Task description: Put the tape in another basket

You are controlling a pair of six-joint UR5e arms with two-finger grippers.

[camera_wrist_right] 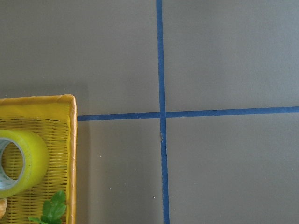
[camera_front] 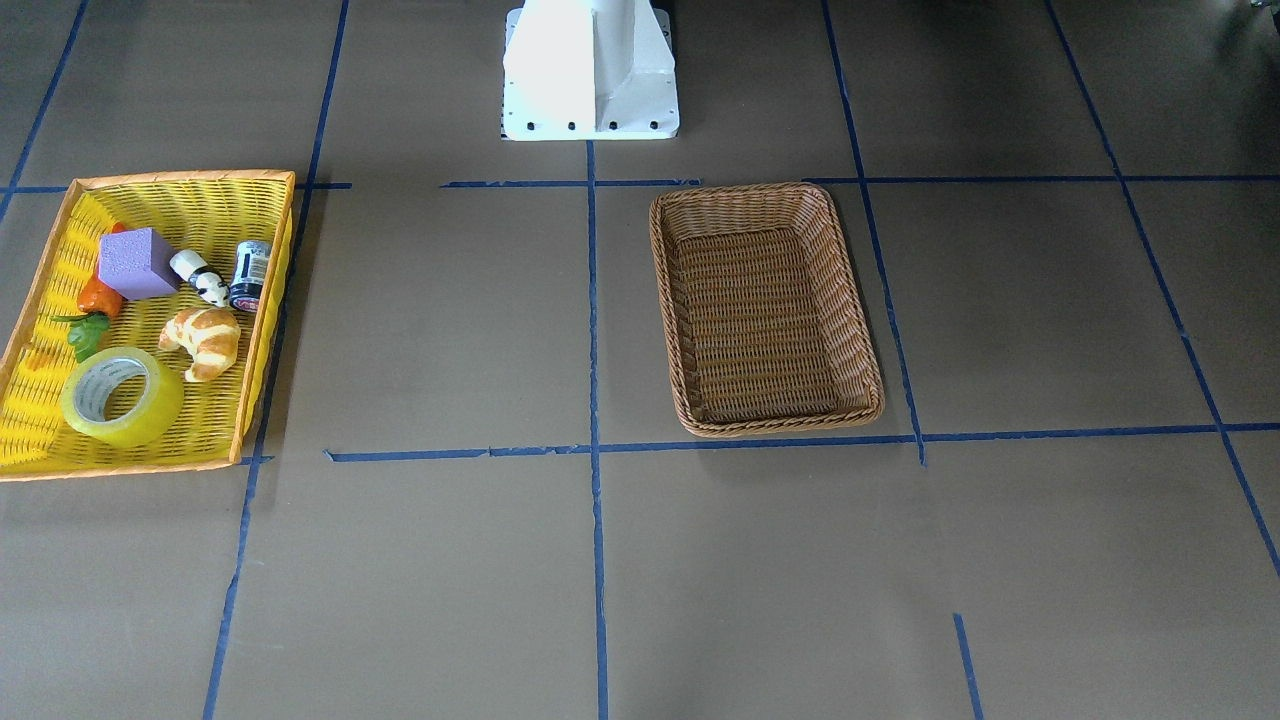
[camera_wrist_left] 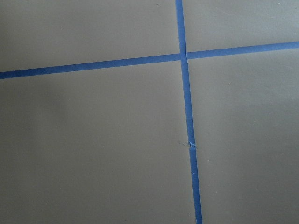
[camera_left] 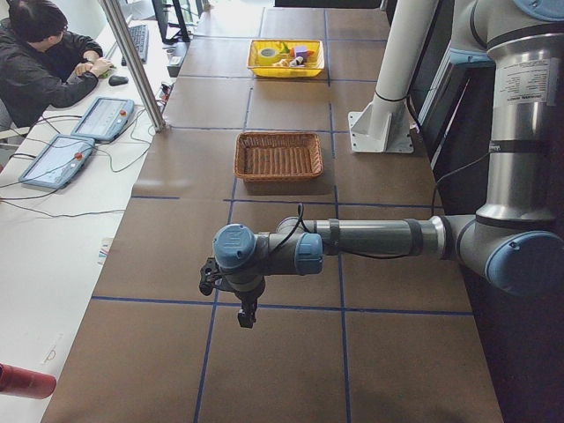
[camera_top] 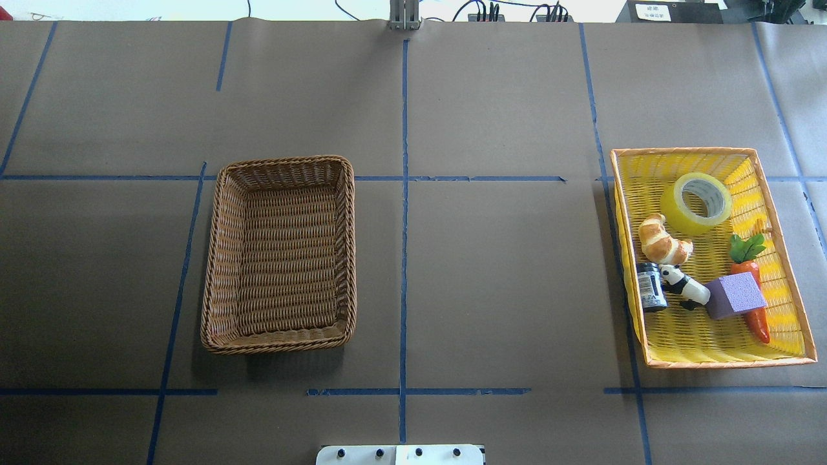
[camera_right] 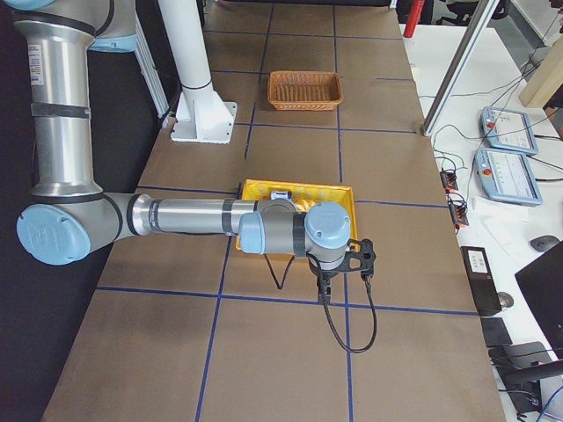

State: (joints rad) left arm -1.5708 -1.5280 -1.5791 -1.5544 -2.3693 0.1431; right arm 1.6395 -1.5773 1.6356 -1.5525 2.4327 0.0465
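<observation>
Starting step: tape (camera_top: 696, 202) sits untouched in the yellow basket (camera_top: 723, 361), brown basket (camera_top: 278, 342) well apart. Next you bring the right hand (camera_right: 324, 292) over it. Spread or pressed, right hand and left hand (camera_left: 246, 313): cannot tell.

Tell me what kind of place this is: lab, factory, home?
Most likely a robotics lab set up for data collection. The table is paper-covered and gridded with blue tape lines, an operator sits at a side bench by teach pendants, and the yellow basket holds toy props.
</observation>
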